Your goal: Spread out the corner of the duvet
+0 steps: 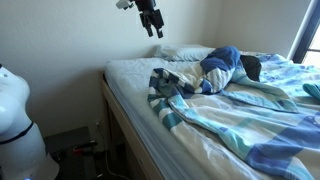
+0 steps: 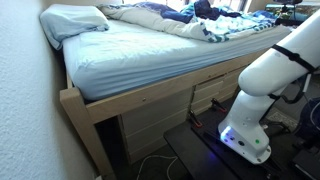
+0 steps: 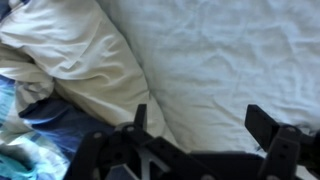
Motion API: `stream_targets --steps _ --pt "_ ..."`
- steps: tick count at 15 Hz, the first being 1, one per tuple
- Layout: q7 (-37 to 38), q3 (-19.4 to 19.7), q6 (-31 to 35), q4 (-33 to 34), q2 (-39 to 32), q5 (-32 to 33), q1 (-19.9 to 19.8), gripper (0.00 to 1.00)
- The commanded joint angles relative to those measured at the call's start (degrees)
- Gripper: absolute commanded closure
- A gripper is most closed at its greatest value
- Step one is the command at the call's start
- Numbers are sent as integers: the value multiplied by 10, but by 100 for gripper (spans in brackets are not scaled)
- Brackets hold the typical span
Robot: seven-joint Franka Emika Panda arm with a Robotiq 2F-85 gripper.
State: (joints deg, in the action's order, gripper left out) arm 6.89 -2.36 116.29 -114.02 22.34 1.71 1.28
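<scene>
The duvet (image 1: 250, 105), light blue with teal, dark blue and white stripes, lies rumpled across the bed in both exterior views (image 2: 215, 22). Its bunched corner (image 1: 168, 92) sits folded back near the middle of the mattress. My gripper (image 1: 153, 28) hangs open and empty high above the head end of the bed, well clear of the duvet. In the wrist view the open fingers (image 3: 200, 125) frame the plain white sheet (image 3: 230, 60), with a plain white part of the duvet at the left and a bit of striped duvet (image 3: 25, 140) at the lower left.
A white pillow (image 1: 185, 52) lies at the head of the bed by the wall. The wooden bed frame (image 2: 130, 100) has drawers below. The white robot base (image 2: 265, 90) stands beside the bed. A white rounded object (image 1: 15, 110) stands at the left.
</scene>
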Motion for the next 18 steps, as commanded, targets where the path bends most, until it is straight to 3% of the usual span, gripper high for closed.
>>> stream_targets --steps 1,8,11,18 --pt "20 -2 10 16 -10 5 -11 0" --pt "23 -3 14 22 -19 6 -11 0" --pt "-10 2 45 10 -15 4 -7 0" --pt "-186 49 36 27 -37 -9 -1 0"
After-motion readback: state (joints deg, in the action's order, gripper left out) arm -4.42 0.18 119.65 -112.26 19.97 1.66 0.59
